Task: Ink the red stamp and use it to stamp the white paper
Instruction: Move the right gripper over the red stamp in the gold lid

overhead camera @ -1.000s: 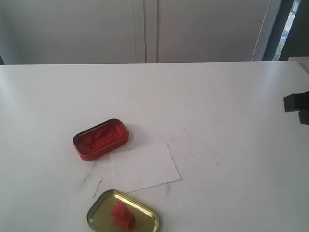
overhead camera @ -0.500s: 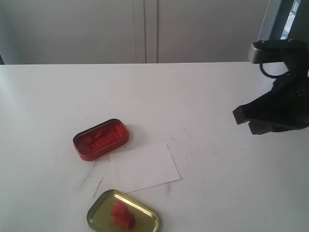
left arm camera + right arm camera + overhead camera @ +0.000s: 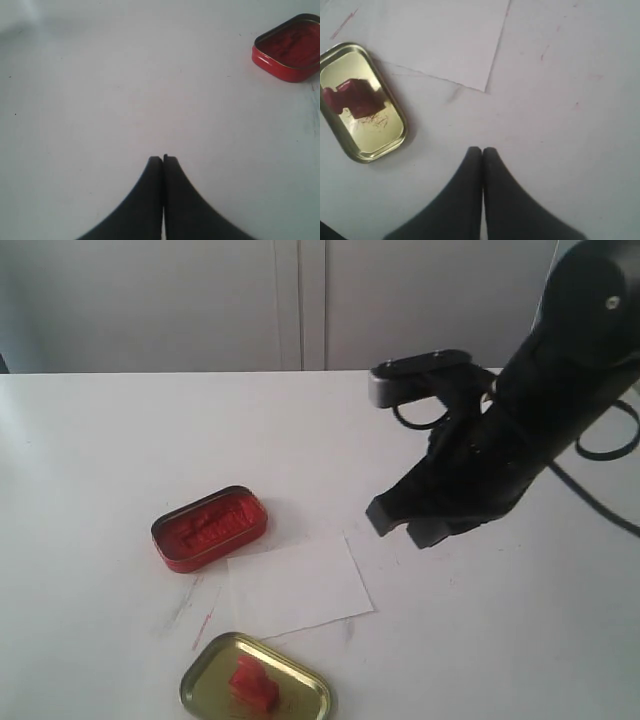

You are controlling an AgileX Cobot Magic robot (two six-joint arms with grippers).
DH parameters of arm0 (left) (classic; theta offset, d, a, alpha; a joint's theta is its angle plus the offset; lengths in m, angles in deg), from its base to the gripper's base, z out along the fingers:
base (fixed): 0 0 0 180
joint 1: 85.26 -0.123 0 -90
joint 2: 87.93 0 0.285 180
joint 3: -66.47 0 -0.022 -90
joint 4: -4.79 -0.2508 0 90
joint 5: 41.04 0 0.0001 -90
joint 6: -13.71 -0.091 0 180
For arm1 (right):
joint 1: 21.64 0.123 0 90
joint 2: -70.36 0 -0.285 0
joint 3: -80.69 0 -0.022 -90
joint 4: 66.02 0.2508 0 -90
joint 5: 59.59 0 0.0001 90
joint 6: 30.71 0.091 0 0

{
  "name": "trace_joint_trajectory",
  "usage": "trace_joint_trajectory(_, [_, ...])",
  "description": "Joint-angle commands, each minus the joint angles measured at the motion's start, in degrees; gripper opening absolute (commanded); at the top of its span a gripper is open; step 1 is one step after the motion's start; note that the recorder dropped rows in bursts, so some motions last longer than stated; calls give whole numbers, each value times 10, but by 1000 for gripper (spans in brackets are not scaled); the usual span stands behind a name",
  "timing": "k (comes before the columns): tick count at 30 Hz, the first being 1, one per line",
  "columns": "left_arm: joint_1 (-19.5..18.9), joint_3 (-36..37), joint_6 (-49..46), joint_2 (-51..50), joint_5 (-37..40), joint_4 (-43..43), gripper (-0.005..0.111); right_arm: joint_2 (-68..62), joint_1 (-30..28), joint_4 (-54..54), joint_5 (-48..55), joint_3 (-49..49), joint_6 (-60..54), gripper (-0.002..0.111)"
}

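The red stamp [image 3: 253, 686] lies on its side in the gold oval lid [image 3: 300, 687] at the front of the table; the right wrist view also shows the stamp [image 3: 355, 98] in that lid [image 3: 387, 137]. The white paper [image 3: 298, 585] lies flat between the lid and the oblong red ink tin [image 3: 209, 528], and its corner [image 3: 445, 40] shows in the right wrist view. My right gripper [image 3: 400, 523] hangs shut and empty above the table, right of the paper; it [image 3: 482, 149] is well apart from the stamp. My left gripper [image 3: 163, 158] is shut over bare table, the ink tin [image 3: 290, 50] off to one side.
Faint red smears [image 3: 205, 625] mark the white tabletop [image 3: 120, 440] near the paper. The right arm's dark body and cable [image 3: 540, 400] fill the right side of the exterior view. The left arm does not show there.
The right arm has swept in from the right edge toward the middle and lower, ending just right of the paper. Stamp, lid, tin and paper have not moved.
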Motion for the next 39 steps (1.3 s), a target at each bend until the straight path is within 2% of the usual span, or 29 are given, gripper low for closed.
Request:
trace_joint_trajectory(1, [-1, 4, 2, 3, 5, 1, 0, -33, 45, 4, 5, 23, -7, 0])
trace_joint_trajectory(22, [-1, 4, 2, 3, 5, 1, 0, -169, 222, 2, 18, 120, 13, 0])
trace_joint_trajectory(27, [-1, 4, 2, 3, 5, 1, 0, -185, 246, -48, 17, 120, 51, 0])
trace_joint_trajectory(36, [-1, 4, 2, 3, 5, 1, 0, -192, 248, -32, -23, 120, 58, 1])
trace_joint_trajectory(39, [-1, 4, 2, 3, 5, 1, 0, -192, 248, -22, -30, 120, 58, 14])
